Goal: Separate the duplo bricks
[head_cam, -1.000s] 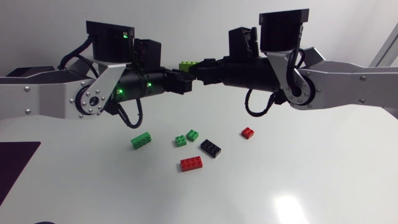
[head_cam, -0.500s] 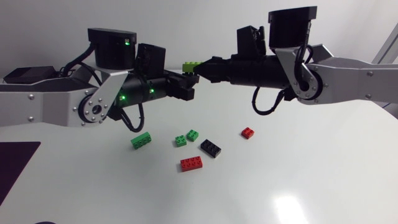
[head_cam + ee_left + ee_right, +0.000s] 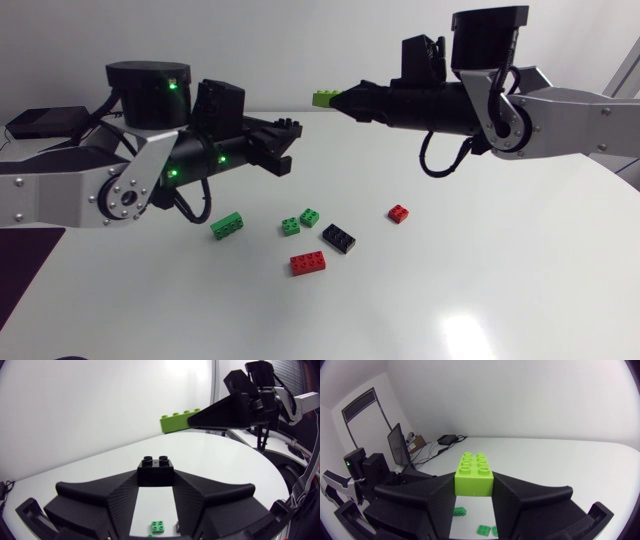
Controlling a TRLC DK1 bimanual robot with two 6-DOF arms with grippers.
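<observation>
Since a second ago the two stacked bricks have come apart. The left tool grips the black brick. The right tool grips the lime brick. Both bricks are held high above the worktop, where loose bricks lie.

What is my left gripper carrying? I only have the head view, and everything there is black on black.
Observer: The left wrist view shows a small black brick pinched between the fingers of the left gripper, four studs showing on top.
Operator: And how big is the lime one on the right?
Observer: In the right wrist view the lime brick has eight studs, two rows of four, and the right gripper grips it by its long sides.
</observation>
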